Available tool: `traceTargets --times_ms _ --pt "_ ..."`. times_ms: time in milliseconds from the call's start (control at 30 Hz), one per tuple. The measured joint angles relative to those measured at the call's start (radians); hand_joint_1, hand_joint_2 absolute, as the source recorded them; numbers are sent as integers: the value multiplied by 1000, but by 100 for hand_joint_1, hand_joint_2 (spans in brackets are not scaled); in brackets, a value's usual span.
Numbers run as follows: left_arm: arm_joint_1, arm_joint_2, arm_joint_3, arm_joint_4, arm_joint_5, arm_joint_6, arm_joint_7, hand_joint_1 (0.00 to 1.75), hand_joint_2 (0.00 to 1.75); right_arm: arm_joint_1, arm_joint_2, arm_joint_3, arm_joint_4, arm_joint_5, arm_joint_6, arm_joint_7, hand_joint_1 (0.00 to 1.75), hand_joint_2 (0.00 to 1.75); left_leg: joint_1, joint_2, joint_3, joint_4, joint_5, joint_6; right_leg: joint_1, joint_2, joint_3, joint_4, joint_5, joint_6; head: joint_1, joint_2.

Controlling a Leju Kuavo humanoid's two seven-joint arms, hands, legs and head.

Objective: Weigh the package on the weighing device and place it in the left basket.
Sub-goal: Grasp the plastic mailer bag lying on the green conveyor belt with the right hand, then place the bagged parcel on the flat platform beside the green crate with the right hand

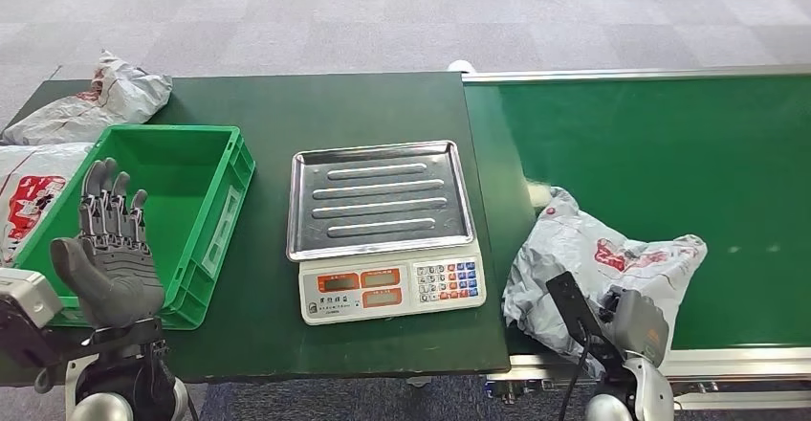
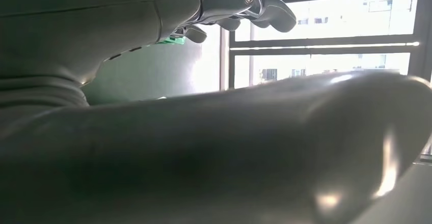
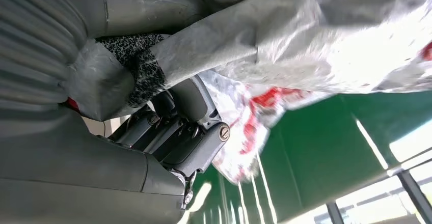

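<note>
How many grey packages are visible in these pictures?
3. One package lies on the green belt, gripped by the right hand. A second lies behind the basket, a third left of it. Others may be hidden.

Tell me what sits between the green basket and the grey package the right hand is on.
In the head view, the scale with its bare steel tray stands between the green basket and the package under the right hand.
</note>
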Motion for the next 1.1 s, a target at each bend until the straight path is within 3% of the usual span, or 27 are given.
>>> traceTargets --times_ms 400,533,800,1100 --pt "0 8 1 2 31 6 -19 0 0 -17 -23 -71 -190 87 -75 -38 175 175 0 0 0 0 0 0 0 0 0 0 0 0 0 0" --pt "-15 12 -3 10 50 14 -33 0 0 -85 -60 -53 -246 131 -100 -74 175 175 0 2 0 0 0 0 0 1 0 0 1 0 0 0" --pt "-44 47 -36 41 119 56 -90 0 0 -372 -159 132 -296 236 -12 -91 175 175 0 4 1 0 3 -1 0 4 0 0 4 -1 0 0" --pt "-68 67 -71 71 145 58 -106 0 0 -572 -191 411 -238 208 31 -96 175 175 0 2 1 0 4 -2 1 3 0 0 4 -1 0 0"
